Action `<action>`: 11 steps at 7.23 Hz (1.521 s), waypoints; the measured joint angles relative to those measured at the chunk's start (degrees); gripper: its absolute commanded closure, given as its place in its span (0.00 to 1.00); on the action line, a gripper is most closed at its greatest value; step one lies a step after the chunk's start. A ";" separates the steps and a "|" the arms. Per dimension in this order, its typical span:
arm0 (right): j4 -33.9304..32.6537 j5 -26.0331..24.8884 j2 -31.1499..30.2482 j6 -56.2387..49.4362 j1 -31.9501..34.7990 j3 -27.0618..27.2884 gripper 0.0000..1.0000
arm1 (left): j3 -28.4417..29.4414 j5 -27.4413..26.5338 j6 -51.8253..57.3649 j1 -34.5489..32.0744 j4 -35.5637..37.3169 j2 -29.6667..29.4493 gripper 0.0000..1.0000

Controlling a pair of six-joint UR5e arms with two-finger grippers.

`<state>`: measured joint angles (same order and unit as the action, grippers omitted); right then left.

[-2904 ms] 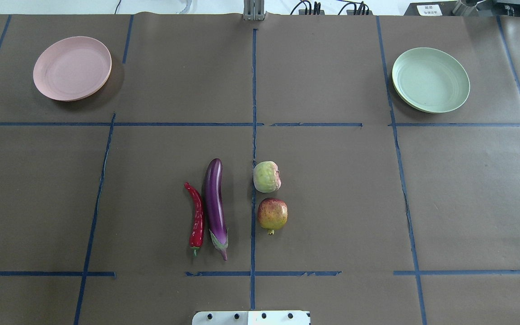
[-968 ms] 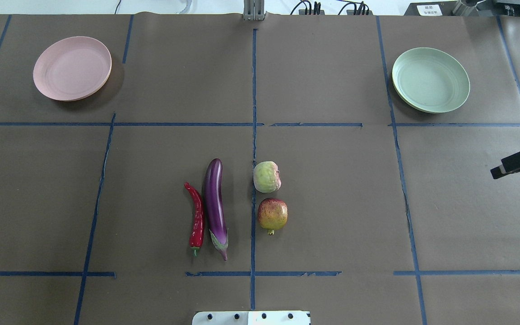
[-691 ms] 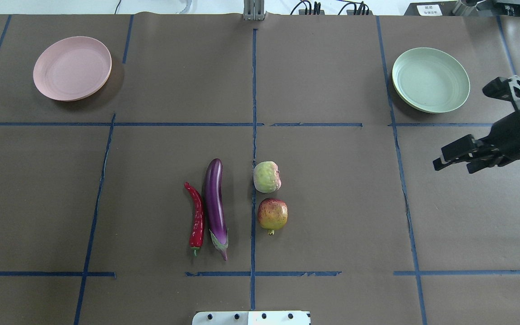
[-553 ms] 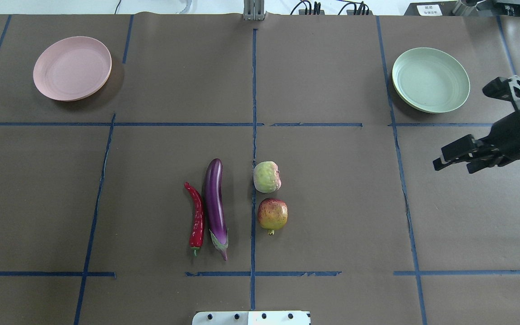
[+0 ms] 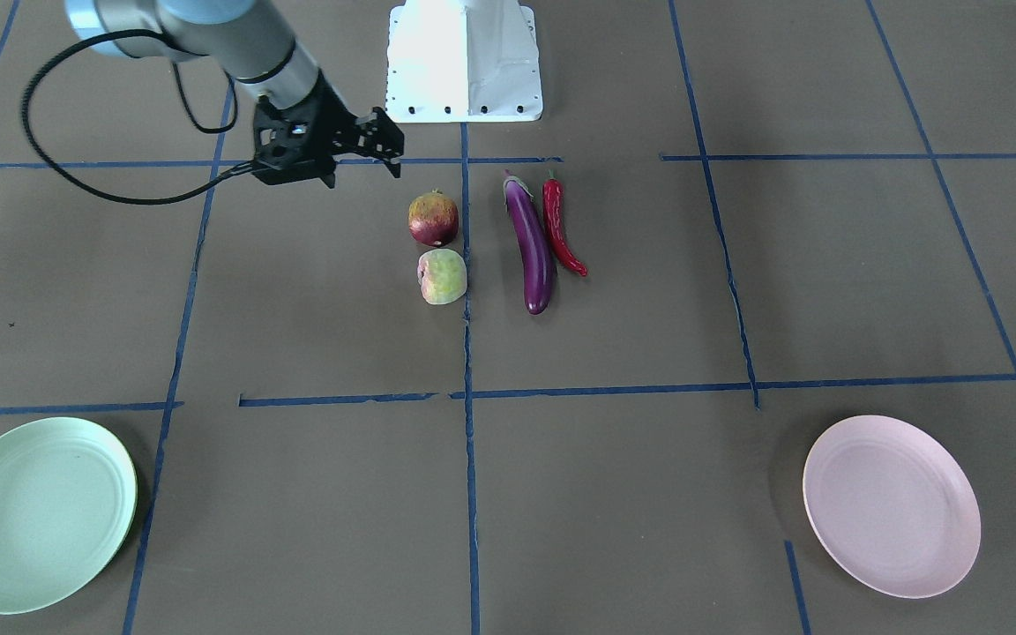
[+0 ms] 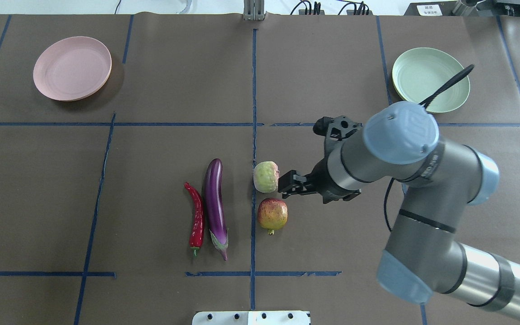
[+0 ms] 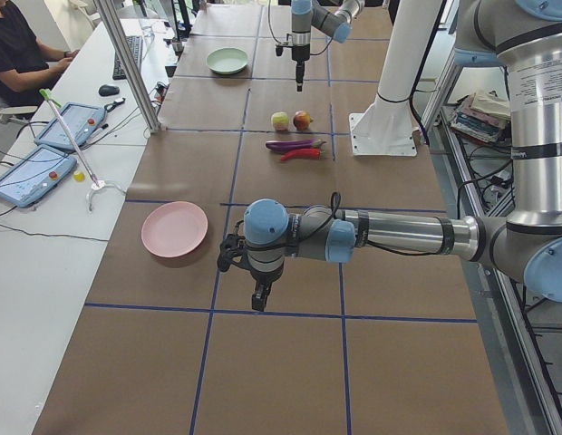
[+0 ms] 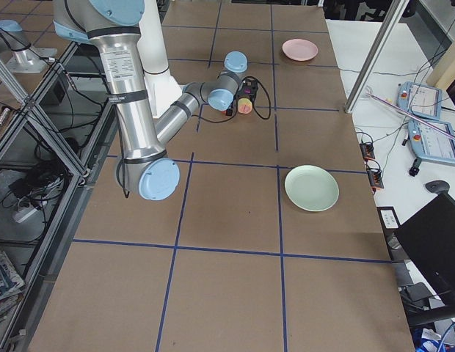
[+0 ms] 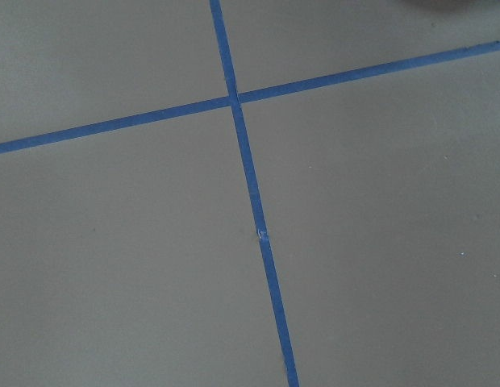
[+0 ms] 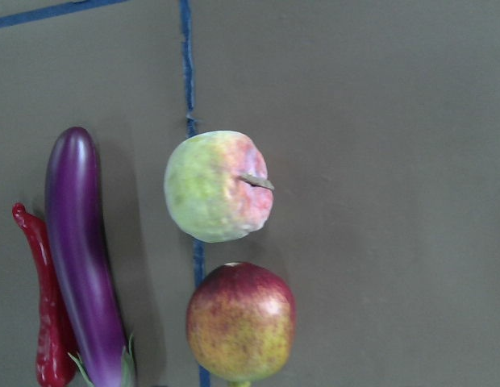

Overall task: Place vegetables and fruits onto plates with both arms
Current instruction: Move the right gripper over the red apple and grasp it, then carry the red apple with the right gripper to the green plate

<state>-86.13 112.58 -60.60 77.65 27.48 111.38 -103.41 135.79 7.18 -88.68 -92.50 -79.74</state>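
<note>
The purple eggplant [image 6: 215, 203] and red chili [image 6: 197, 219] lie side by side at the table's middle. The pale green fruit [image 6: 266, 177] and the pomegranate [image 6: 272, 214] lie just to their right. My right gripper [image 6: 287, 185] hovers open above the table beside the two fruits; its wrist view looks down on the green fruit [image 10: 214, 187] and the pomegranate [image 10: 240, 321]. The pink plate [image 6: 72, 68] is far left, the green plate [image 6: 422, 76] far right, both bare. My left gripper [image 7: 260, 299] shows only in the exterior left view, near the pink plate [image 7: 175, 228]; I cannot tell its state.
The white base block [image 5: 464, 62] stands at the robot's edge behind the produce. Blue tape lines [image 6: 254, 90] grid the brown table. A side bench with tablets [image 7: 32, 177] and a seated person [image 7: 14, 45] lie beyond the far edge.
My right arm has swung in from the right edge to the middle and now hovers by the two fruits. The produce and plates have not moved.
</note>
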 measured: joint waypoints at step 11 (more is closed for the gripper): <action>-12.97 -14.43 12.44 -5.82 -9.06 -15.69 0.06 | 0.08 2.78 -0.24 0.27 -1.81 0.39 0.00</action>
<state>-99.10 98.15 -48.15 71.83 18.42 95.70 -103.33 138.57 6.95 -88.41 -94.31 -79.34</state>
